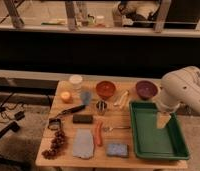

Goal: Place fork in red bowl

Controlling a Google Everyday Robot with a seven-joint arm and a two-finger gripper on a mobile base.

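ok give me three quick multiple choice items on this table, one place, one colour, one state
1. Where is the red bowl? A on the floor; B at the table's back, left of the maroon bowl; C at the front edge.
2. What colour is the tray? A green; B blue; C white.
3. The fork is: A in the red bowl; B in the tray; C flat on the table.
Answers: B, it stands left of the maroon bowl; A, the tray is plainly green; C, it lies beside the orange stick, while the gripper hangs over the tray.
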